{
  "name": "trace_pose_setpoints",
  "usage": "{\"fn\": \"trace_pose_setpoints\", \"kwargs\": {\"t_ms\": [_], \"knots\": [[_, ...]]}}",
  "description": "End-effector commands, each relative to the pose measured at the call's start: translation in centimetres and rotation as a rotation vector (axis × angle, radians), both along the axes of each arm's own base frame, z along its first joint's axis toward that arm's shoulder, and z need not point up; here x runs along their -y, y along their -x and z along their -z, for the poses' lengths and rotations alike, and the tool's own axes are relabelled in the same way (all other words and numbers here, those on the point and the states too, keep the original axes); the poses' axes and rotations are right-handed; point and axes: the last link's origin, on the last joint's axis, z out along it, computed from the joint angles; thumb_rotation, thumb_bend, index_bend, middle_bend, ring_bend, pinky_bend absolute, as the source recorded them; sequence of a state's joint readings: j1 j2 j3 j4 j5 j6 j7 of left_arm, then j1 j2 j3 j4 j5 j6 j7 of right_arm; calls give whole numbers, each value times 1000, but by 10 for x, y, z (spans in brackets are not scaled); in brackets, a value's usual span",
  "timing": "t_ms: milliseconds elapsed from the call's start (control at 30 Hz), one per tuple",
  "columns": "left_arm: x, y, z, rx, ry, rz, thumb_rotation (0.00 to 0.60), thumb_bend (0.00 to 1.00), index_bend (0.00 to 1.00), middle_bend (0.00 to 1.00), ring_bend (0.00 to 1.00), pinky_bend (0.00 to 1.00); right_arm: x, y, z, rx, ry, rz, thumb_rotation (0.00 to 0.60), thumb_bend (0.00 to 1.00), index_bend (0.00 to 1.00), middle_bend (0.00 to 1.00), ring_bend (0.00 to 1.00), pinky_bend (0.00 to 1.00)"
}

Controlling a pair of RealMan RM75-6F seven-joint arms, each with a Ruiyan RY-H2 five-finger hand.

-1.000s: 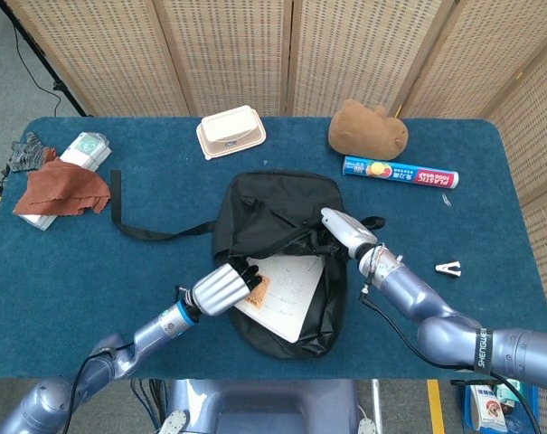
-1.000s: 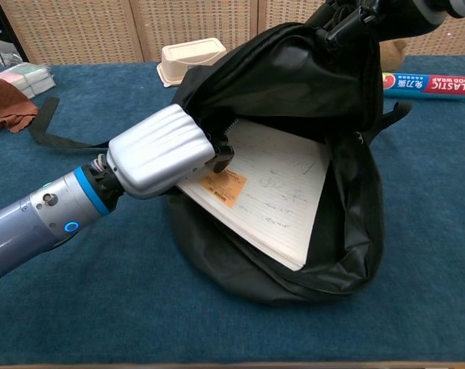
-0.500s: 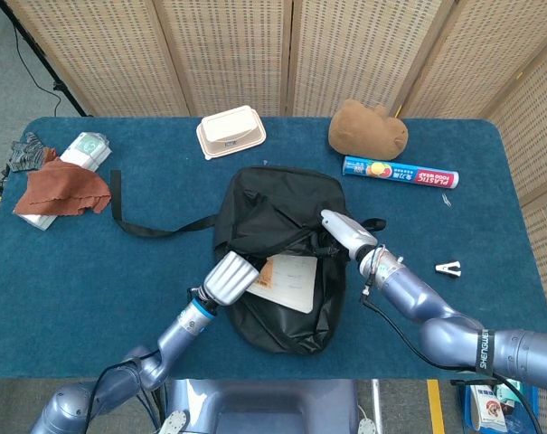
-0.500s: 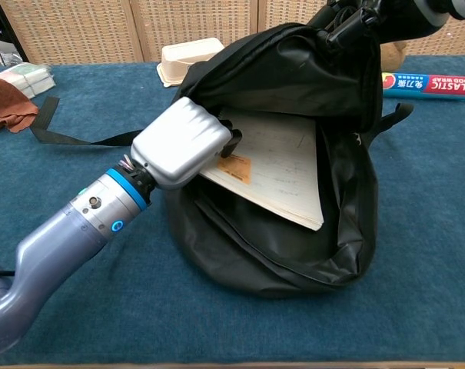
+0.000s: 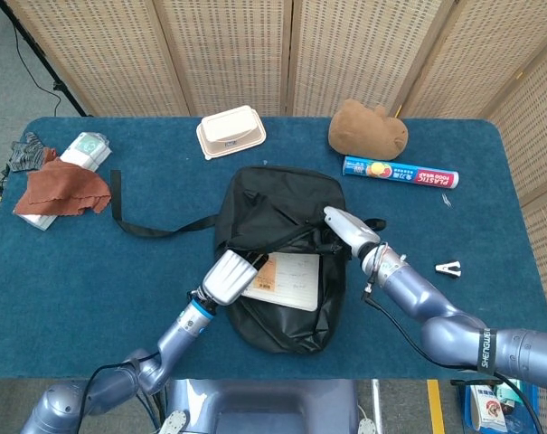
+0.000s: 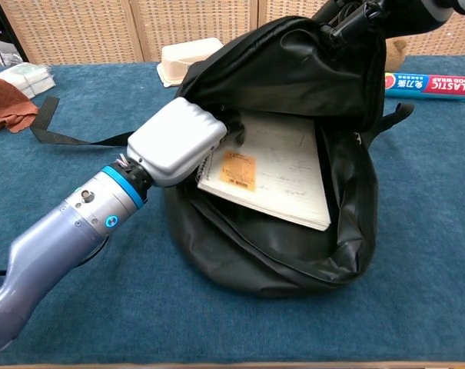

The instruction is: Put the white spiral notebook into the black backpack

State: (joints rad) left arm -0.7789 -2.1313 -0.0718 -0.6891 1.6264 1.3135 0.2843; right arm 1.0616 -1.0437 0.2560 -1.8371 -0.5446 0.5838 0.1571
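Holding the black backpack open, the right hand waits while the left hand, grip unclear, pushes the white spiral notebook mostly inside.

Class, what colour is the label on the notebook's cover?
Orange, on the white notebook; the label shows best in the chest view.

A folding screen of pale woven cane panels in light wooden frames stands behind the table, closing off the far side; its panels also run down the right edge of the head view. The table is covered in dark blue carpet-like cloth with rounded far corners. To the left, grey floor shows, with a black cable and a dark stand leg crossing it. The light is even and soft, casting only faint shadows.
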Motion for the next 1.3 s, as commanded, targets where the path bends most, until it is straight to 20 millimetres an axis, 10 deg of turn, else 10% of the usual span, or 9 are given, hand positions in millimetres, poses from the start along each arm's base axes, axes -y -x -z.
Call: {"fn": "trace_pose_setpoints", "kwargs": {"t_ms": [33,667,733,900,1300], "knots": [[5,6,-19,103,141,-51,600,14,70,41,127,327,2,0,-1,-1,11,3,600,833,607,572,527,650],[21,43,-138,468,391,-129,600,0,0,0,0,80,5,3,6,-2,19,33,600,832,558,521,486,575],[16,47,-149,487,371,-139,600,0,0,0,0,74,2,2,7,5,8,19,600,739,432,412,379,436],[2,66,-183,533,270,-179,600,0,0,0,0,62,-13,-2,10,16,-57,-27,600,12,19,3,1,34],[-12,124,-233,622,117,-353,600,0,0,0,0,53,-81,4,23,100,-197,-71,600,0,0,0,0,0]]}}
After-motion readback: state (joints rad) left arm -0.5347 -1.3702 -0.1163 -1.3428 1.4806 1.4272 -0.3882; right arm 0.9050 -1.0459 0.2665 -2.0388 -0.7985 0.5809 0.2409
